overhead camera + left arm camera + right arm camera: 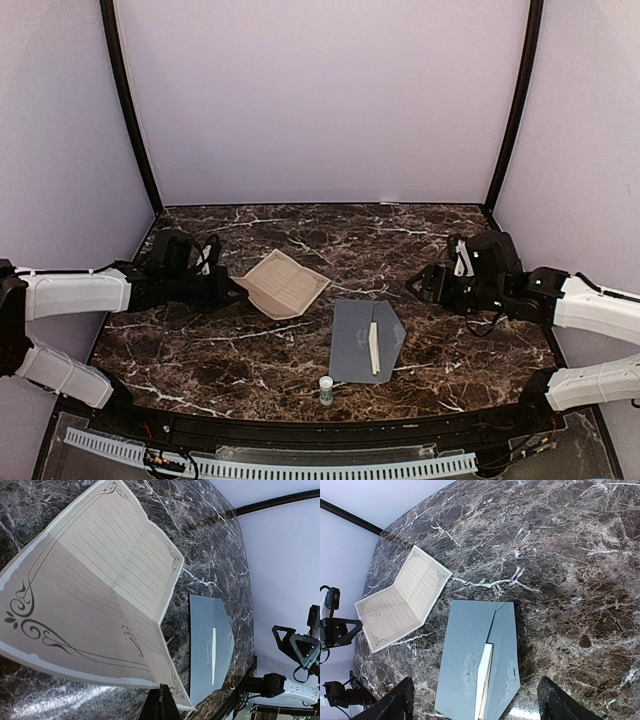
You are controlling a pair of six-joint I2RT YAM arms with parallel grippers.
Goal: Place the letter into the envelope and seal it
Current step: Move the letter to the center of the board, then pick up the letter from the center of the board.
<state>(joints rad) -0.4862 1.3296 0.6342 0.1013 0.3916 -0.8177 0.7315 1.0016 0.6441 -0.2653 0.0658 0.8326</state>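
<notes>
The left hand (234, 288) is reaching in from the left edge of the dark marble table (200, 345), its fingers pressed together and pinching the near-left corner of the letter (288, 283). The letter (a tan lined sheet with scrolled borders) is sitting half open along its crease. Just to the right of it and a little nearer, not touching it, the grey envelope (352, 340) is lying flat on the table with its pointed flap folded open toward the right. A pale strip (374, 346) is running along the flap's fold. A small pale tube (326, 389) is standing upright just off the envelope's near edge. Further right, the right hand (420, 287) is hovering beyond the flap with its fingers spread wide, gripping nothing.
</notes>
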